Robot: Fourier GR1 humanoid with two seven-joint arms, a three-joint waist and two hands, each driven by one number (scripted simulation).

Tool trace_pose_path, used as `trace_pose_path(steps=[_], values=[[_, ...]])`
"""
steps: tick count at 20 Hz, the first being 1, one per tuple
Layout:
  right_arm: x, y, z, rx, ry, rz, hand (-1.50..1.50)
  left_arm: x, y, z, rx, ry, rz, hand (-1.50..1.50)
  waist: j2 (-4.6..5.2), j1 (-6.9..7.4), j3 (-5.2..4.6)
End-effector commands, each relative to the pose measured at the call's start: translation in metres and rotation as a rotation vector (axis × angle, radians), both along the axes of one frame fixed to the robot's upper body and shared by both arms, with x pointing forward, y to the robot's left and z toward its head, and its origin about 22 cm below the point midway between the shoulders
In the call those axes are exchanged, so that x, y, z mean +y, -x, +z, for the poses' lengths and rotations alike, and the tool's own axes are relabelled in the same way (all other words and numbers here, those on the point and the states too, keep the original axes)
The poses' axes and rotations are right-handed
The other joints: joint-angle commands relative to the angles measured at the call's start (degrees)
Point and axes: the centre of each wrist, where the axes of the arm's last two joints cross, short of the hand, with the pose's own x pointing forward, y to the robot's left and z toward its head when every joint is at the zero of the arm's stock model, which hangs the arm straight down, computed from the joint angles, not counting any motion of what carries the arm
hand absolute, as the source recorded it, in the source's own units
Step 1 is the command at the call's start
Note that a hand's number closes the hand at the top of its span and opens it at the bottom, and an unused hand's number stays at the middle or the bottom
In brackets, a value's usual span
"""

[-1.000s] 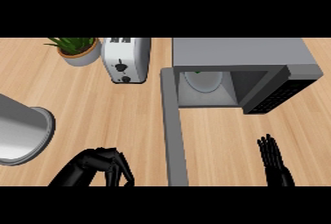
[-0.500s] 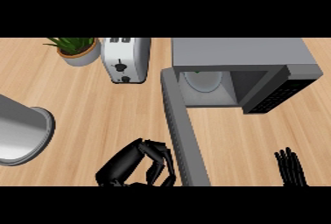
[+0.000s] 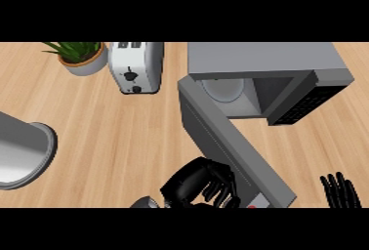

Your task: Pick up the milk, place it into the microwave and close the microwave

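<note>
Milk is not plainly in your view: on the light wooden counter (image 3: 122,132) you see no carton, and the only candidate is a pale rounded shape (image 3: 222,90) inside the cavity of the boxy grey microwave (image 3: 263,58). You cannot tell whether that is the milk or the oven's own plate.

The microwave's long grey door (image 3: 223,136) stands at a slant, hinged at the cavity's left corner, with its free end pointing down towards you. Your black left hand (image 3: 198,183) is clenched, fingers curled under and holding nothing, knuckles against the door's outer face near that free end. That placement suits a push, since pressing far from the hinge swings the panel most easily. By this reading you are at the closing step, with the door about half open.

Your black right hand (image 3: 340,191) rests at the lower right edge, fingers straight and upright, well apart from the door's sweep.

The white slotted toaster (image 3: 135,66), the potted green plant (image 3: 81,57) and the large grey round vessel (image 3: 22,151) sit to the left, out of the way.
</note>
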Motion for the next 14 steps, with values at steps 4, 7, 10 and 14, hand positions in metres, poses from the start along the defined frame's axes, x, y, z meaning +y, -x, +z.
trace_pose_path(steps=[4, 7, 10, 14], values=[[0.002, -0.008, 0.030, -0.137, -0.060, 0.156, -1.50, -0.036, 0.000, -0.027, 0.066, -0.087, -0.002, 1.50, 0.49, -2.90, 0.00], [0.000, -0.015, 0.045, -0.166, -0.075, 0.188, -1.50, -0.042, -0.011, -0.022, 0.084, -0.079, 0.059, 1.50, 0.75, -4.77, -0.01], [0.024, -0.017, 0.061, -0.176, -0.098, 0.220, -1.50, -0.044, -0.023, -0.015, 0.083, -0.007, 0.127, 1.50, 0.90, -5.89, -0.18], [0.018, -0.028, 0.074, -0.198, -0.087, 0.246, -1.50, -0.046, -0.033, -0.006, 0.048, 0.111, 0.183, -1.50, 1.67, -7.91, -0.26]])
